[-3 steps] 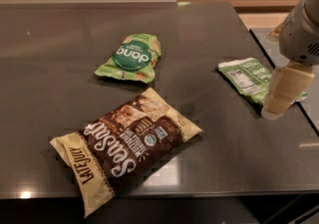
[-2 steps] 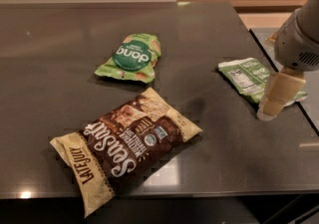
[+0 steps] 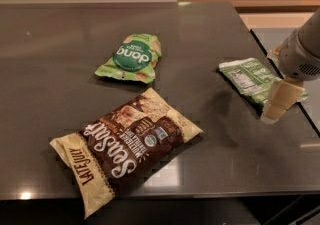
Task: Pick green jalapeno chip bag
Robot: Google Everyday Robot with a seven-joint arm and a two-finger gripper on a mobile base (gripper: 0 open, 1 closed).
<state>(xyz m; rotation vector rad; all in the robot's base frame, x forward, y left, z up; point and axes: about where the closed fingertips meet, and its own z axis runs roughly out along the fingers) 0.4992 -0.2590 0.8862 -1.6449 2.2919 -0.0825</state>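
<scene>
Moved since earlier: the gripper [image 3: 273, 114] has sunk lower in the frame and slid a touch left; all three bags lie where they were
Gripper: right side of the frame at mid-height, a cream tip hanging from a grey wrist, over the lower right end of the green jalapeno chip bag
Grip state: fully open
Green jalapeno chip bag [image 3: 248, 79]: flat on the table, right of centre, white label panel facing up, long axis running from upper left to lower right; its lower right end is hidden behind the gripper and lies near the table's right edge
Table [image 3: 55, 74]: dark and glossy; the right edge slants from the upper middle down to the lower right, the front edge runs across the bottom of the frame
Dang pouch [image 3: 131, 58]: upper centre, well apart from the green jalapeno chip bag, bare tabletop between them
Late July bag [image 3: 127, 146]: lower left of centre, tilted, its lowest corner appearing to reach over the front edge
Open room: bare table left of and below the green jalapeno chip bag, as far as the Late July bag; little room on its right, where the table's edge is close
</scene>
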